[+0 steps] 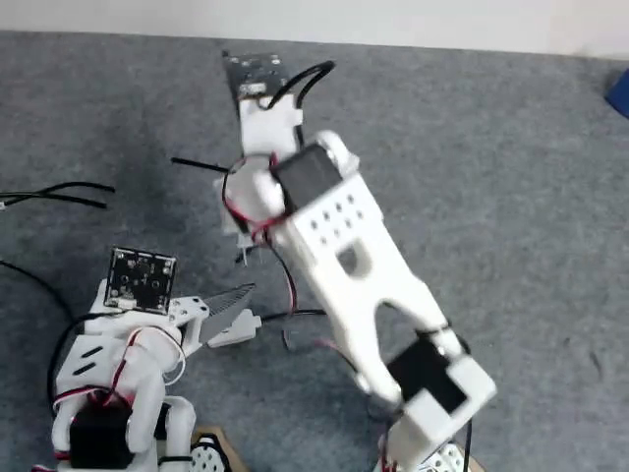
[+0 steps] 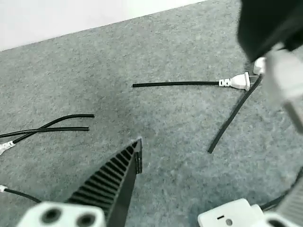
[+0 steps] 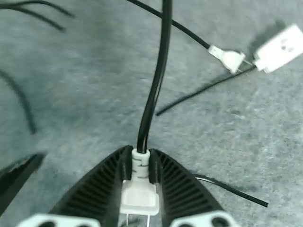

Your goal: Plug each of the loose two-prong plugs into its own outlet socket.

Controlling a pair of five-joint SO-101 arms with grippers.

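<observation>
My right gripper (image 3: 140,152) is shut on a white two-prong plug (image 3: 138,191), whose black cable (image 3: 158,75) runs away over the carpet. A second white plug (image 3: 229,59) lies on the carpet with its prongs pointing at a white outlet socket (image 3: 279,42) close by; the same plug (image 2: 236,82) shows in the left wrist view. My left gripper (image 1: 228,310) is low at the front left and open, one black ribbed finger (image 2: 120,177) showing. Another white socket (image 2: 232,217) lies beside that gripper, apart from the finger.
Grey carpet (image 1: 511,177) covers the whole floor. Two black cables (image 1: 59,192) lie at the left. The right arm (image 1: 344,246) stretches across the middle and hides what lies under it. A thin black cable (image 2: 232,118) slants beside the far socket.
</observation>
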